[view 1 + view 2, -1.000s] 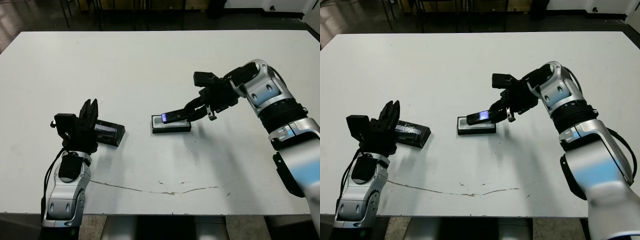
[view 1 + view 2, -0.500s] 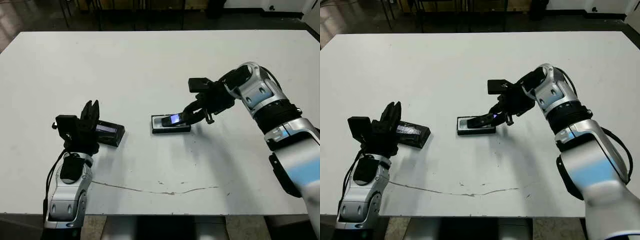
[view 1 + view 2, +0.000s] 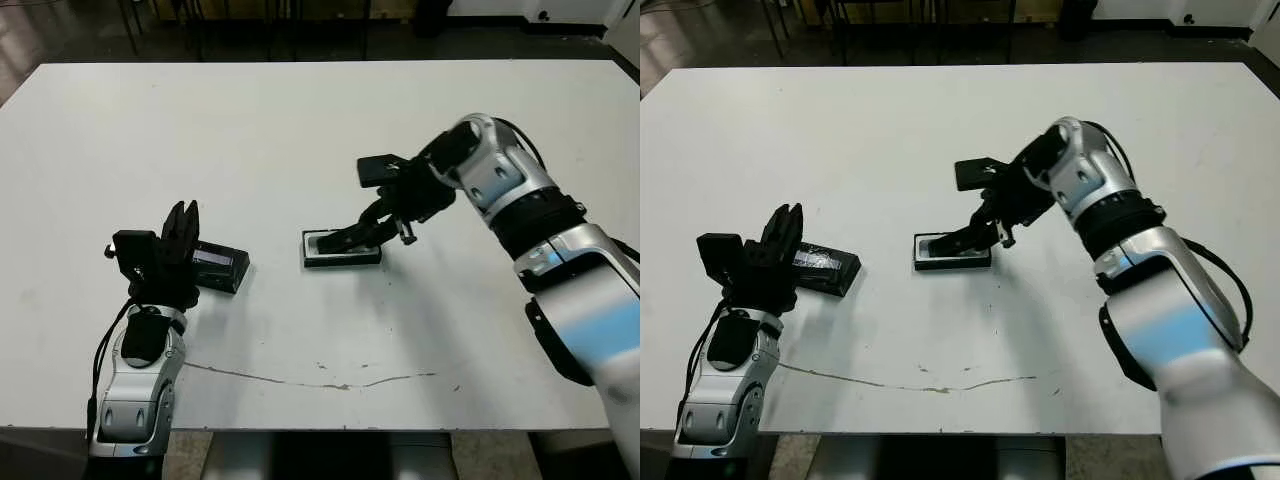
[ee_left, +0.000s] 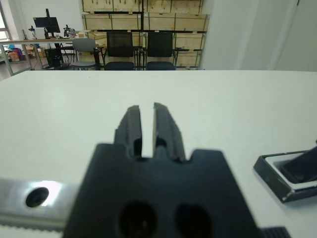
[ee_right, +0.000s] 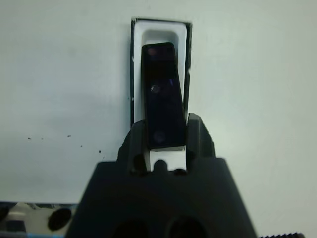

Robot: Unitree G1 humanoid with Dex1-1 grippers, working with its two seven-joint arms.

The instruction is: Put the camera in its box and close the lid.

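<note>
Two grippers in view, both over the white table [image 3: 300,120]. Nearest the robot, a thin dark crack line [image 3: 320,380] runs across the tabletop near the front edge.

Left gripper [image 3: 182,222] sits at the near left, pointing away from the robot, fingers nearly together with only a thin slit between them in the left wrist view, holding nothing. The lid [image 3: 218,268] lies flat on the table just beside it, on its inner side, pale stripe up. Whether the gripper touches the lid: can't tell from the head views.

Further in, mid-table, the box [image 3: 342,249] rests flat and uncovered, white lining visible, well apart from the lid.

Right gripper [image 3: 358,234] reaches in from the right and comes down at the box's right end. Its fingers [image 5: 194,134] are clamped on the camera [image 5: 162,94], one on each long side near the trailing end. The camera lies along the box, inside the white recess; its far end is down near the box's far wall, the gripped end looks slightly raised. It sits a bit skewed to the recess, closer to one long wall.

Beyond the table's far edge: dark floor and chair legs [image 3: 290,25]. The left wrist view shows black chairs [image 4: 136,49] and stacked wooden crates [image 4: 143,22] at the back of the room.
</note>
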